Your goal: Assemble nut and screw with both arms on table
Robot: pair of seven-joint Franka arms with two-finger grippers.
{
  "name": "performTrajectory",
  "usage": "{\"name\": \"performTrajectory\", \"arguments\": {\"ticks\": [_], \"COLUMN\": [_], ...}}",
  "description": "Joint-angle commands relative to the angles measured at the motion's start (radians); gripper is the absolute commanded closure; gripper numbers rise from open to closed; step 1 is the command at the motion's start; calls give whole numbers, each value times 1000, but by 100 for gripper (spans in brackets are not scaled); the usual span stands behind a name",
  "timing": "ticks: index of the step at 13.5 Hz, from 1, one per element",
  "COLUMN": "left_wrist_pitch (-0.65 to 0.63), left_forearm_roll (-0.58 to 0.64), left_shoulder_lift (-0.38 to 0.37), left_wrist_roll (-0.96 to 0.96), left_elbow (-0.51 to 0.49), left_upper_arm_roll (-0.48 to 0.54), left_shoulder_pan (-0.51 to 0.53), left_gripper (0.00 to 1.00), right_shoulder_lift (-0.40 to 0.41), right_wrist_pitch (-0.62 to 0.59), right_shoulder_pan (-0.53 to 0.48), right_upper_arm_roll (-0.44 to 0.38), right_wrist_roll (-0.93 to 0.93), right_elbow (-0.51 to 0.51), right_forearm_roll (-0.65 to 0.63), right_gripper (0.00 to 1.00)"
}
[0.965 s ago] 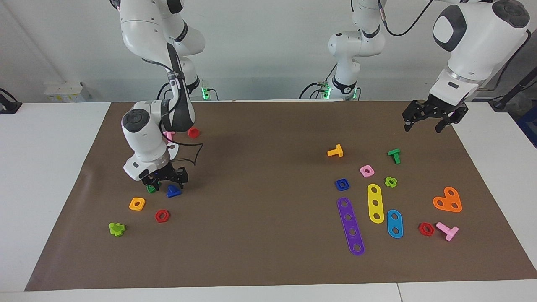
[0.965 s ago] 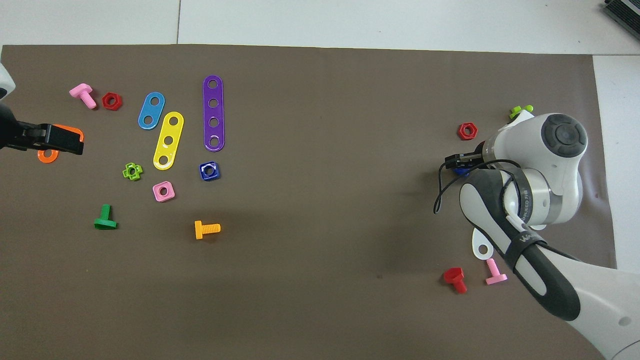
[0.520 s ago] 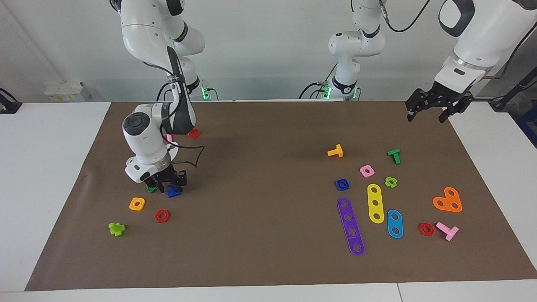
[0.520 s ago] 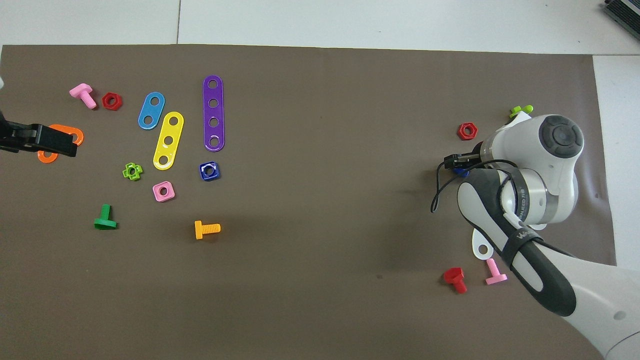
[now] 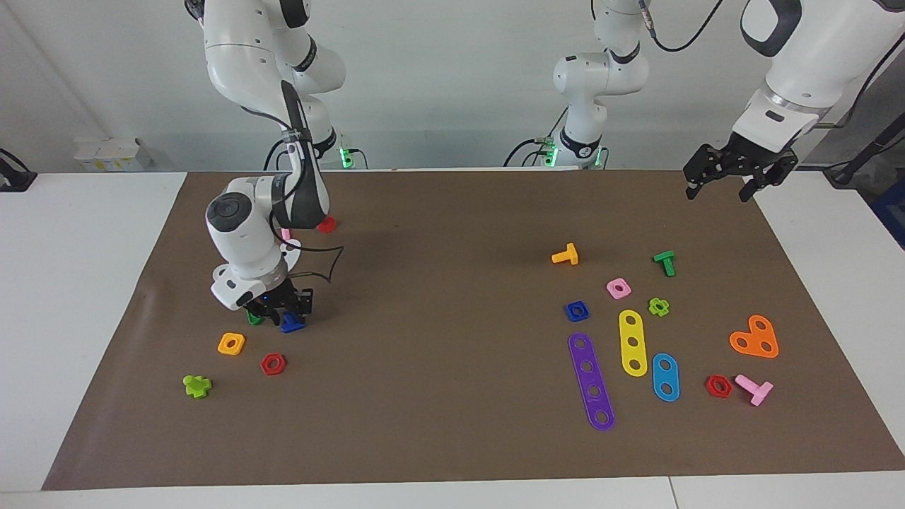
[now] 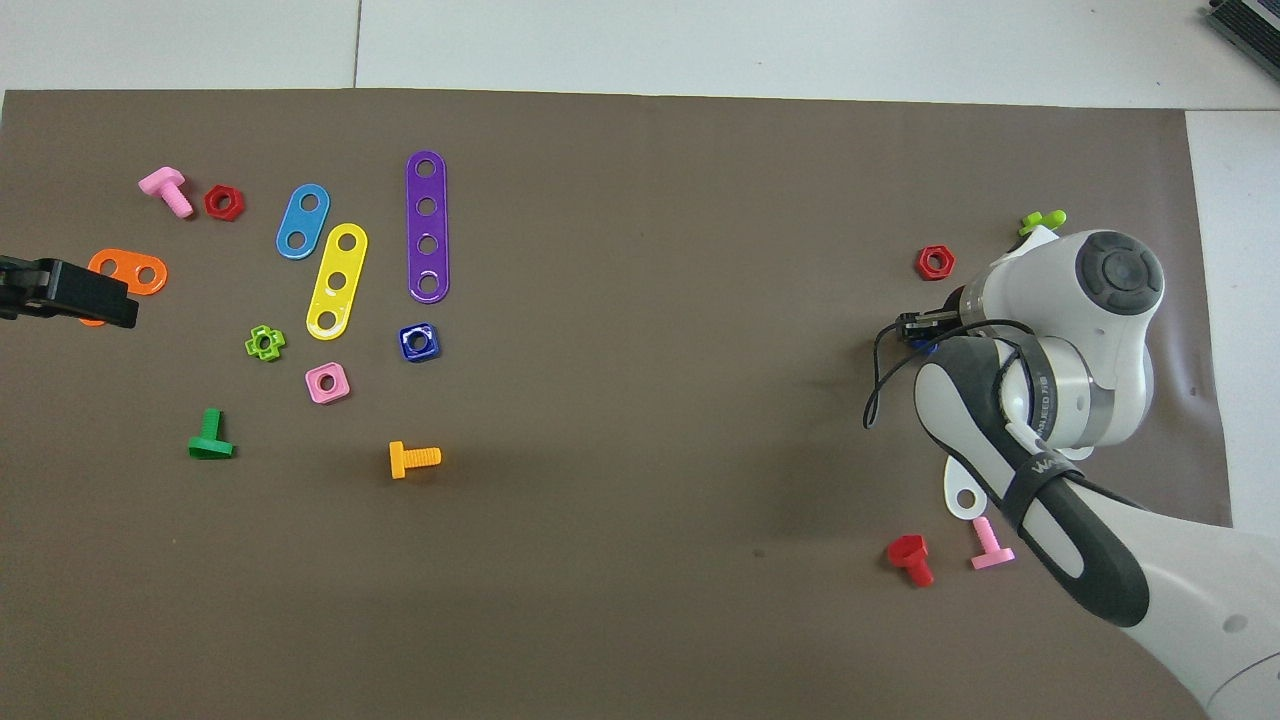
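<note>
The dark-blue screw [image 5: 291,325] lies on the brown mat [image 5: 452,438] toward the right arm's end. My right gripper [image 5: 280,309] is low over it, fingers spread, the screw partly under them. In the overhead view the right gripper [image 6: 918,328] hides all but a blue sliver of the screw [image 6: 924,346]. The dark-blue square nut [image 5: 577,310] lies toward the left arm's end, beside the purple strip [image 5: 591,381]; it also shows in the overhead view [image 6: 419,342]. My left gripper [image 5: 732,178] is open, empty, raised over the mat's corner.
A green nut [image 5: 254,319], an orange square nut [image 5: 231,343], a red hex nut [image 5: 273,363] and a lime piece [image 5: 197,385] lie close around the screw. A pink square nut [image 5: 618,288], an orange bolt [image 5: 565,255] and a yellow strip [image 5: 633,342] lie near the blue nut.
My left gripper has risen and drawn back toward the robots' end of the mat. My right gripper has sunk slightly over the screw. The screw and nut have not moved.
</note>
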Motion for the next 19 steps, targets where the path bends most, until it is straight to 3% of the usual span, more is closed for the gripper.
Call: {"name": "performTrajectory", "arguments": {"ticks": [1, 3, 12, 16, 19], "left_wrist_pitch": [-2, 36, 73, 66, 78], "left_forearm_roll": [3, 3, 1, 1, 1], "left_shoulder_lift": [-44, -38, -52, -52, -55], "left_wrist_roll": [7, 2, -2, -1, -4], "left_elbow": [-50, -42, -73, -74, -86], "left_upper_arm_roll": [0, 1, 1, 1, 3], "left_shoulder_pan": [0, 2, -3, 8, 28], "left_gripper": [0, 0, 0, 0, 0], "right_shoulder_lift": [-8, -8, -21, -44, -27], "right_wrist_pitch": [-9, -9, -22, -223, -228], "right_shoulder_pan": [-12, -12, -1, 86, 216], "right_upper_arm_roll": [5, 5, 3, 5, 5], "right_wrist_roll": [-60, -59, -47, 99, 276], "right_elbow": [-6, -6, 17, 194, 287], "right_forearm_roll": [29, 31, 71, 46, 43], "right_gripper": [51, 100, 100, 100, 100]}}
